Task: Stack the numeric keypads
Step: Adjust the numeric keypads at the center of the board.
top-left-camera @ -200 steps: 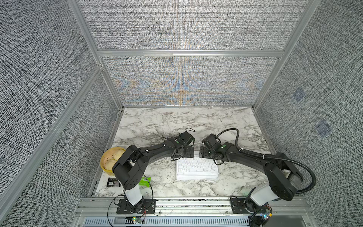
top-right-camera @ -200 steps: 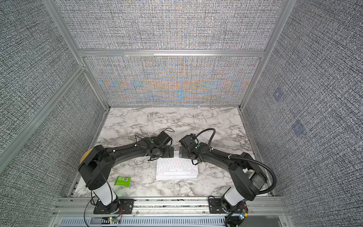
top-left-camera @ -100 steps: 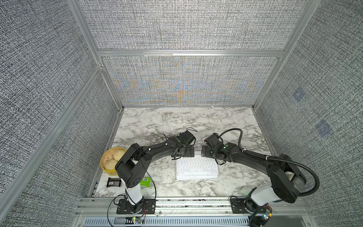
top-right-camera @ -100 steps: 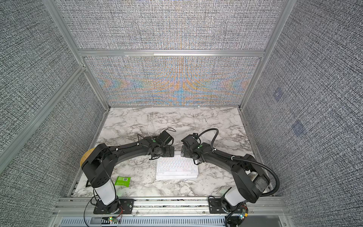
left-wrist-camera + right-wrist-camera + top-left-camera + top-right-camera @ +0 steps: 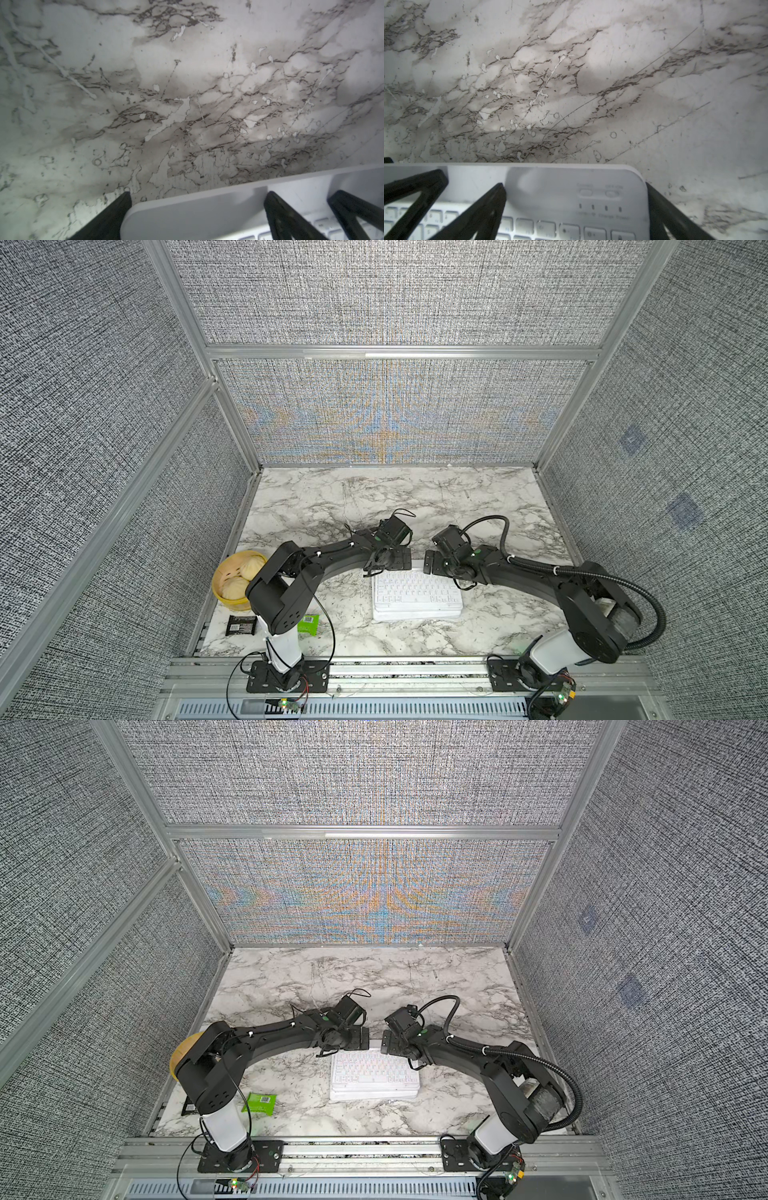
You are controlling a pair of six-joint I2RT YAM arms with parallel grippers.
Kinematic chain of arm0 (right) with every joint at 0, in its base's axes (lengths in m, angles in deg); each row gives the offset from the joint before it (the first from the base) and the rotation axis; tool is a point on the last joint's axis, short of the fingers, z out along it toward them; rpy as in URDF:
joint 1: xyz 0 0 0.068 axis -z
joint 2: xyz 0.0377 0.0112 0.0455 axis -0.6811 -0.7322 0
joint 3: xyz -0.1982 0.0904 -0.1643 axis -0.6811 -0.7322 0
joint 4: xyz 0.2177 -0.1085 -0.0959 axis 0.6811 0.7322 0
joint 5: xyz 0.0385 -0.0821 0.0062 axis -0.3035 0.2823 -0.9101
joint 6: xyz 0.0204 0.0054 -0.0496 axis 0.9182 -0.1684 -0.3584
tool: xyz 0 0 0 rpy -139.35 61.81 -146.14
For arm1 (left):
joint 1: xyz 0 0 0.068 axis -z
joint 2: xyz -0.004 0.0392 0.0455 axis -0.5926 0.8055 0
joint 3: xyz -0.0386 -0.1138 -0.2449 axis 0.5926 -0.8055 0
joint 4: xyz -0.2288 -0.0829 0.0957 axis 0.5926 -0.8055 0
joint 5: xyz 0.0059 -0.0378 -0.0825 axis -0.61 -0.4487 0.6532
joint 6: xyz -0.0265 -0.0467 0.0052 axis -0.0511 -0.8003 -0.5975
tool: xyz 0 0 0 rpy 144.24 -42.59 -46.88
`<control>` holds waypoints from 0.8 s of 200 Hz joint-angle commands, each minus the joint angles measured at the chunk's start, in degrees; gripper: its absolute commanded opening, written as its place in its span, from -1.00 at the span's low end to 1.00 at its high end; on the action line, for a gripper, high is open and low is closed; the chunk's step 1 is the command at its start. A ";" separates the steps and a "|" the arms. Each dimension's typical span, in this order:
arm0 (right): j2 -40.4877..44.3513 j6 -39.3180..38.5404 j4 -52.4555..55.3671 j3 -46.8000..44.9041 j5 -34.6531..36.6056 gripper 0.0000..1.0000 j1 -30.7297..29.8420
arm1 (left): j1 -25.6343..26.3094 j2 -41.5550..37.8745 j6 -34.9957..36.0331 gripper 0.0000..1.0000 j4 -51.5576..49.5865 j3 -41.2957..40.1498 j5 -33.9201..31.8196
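Fingers (image 5: pixel 110 216) on my left gripper (image 5: pixel 216 199) stood wide apart, one outside the far corner of the top keypad and one over its face. The right gripper (image 5: pixel 560 182) was spread the same way at the opposite far corner. Neither was clamped on anything. Over the last second almost nothing had changed. Both heads had kept to the far edge of the stack of numeric keypads (image 5: pixel 417 597), their jaws just as wide, and only the arms behind them had shifted a little.

The stack lay near the front middle of the marble table (image 5: pixel 374 497), white keys uppermost, with more edges showing beneath. I could not count the layers. No loose keypad lay elsewhere, so I judged the stacking done. What remained was to lift both grippers away without nudging the top one.
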 commanded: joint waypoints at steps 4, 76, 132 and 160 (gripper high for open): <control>-0.17 0.68 -2.35 -0.16 -2.76 0.98 -0.15 | 0.16 -0.13 -0.80 0.98 2.07 -0.89 4.98; 0.93 1.21 -2.09 1.60 -4.00 0.98 -1.55 | 0.13 -4.47 -1.31 0.98 5.36 -1.88 9.12; 1.65 1.69 0.20 3.17 -3.39 0.98 -2.86 | 0.19 -7.78 -2.93 0.98 5.77 -3.90 9.42; 1.65 2.01 0.73 3.21 -2.86 0.98 -3.28 | 0.28 -8.54 -3.43 0.98 5.93 -5.11 8.85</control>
